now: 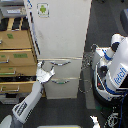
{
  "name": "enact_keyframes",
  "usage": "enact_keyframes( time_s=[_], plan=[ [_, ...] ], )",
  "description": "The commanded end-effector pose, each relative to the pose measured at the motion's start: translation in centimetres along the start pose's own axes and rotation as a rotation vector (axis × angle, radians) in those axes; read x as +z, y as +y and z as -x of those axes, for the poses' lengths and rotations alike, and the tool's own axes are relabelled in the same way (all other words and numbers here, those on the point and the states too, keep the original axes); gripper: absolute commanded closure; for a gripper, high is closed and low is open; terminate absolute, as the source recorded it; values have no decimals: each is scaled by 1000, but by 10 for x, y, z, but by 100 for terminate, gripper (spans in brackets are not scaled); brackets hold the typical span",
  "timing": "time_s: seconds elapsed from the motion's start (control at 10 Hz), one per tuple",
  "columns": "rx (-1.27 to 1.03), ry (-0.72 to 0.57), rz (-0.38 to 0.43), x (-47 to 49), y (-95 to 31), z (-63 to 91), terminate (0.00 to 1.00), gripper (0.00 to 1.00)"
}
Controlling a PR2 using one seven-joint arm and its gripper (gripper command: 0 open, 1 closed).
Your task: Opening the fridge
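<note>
White and tall, the fridge (pixel 59 40) stood at the centre of the exterior view, its doors looking shut. The gripper (pixel 46 73) reached up from the lower left to the left end of the upper drawer's curved silver handle (pixel 57 62), which ran horizontally away to the exterior view's right. Whether its fingers were apart or clamped on the handle could not be told.

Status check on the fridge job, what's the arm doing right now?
Tool at left end of the upper drawer handle; grip unclear. Fridge shut. Wooden cabinet close alongside.
</note>
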Motion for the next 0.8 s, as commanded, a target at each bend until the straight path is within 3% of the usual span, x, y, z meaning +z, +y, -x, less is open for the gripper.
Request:
enact_keyframes(
  time_s=[0.1, 0.4, 0.8],
  plan=[
    [346, 132, -119, 52, 69, -69, 0, 0],
    [539, 142, -149, 67, 126, -67, 0, 0],
    [601, 121, -132, 78, 156, -78, 0, 0]
  ],
)
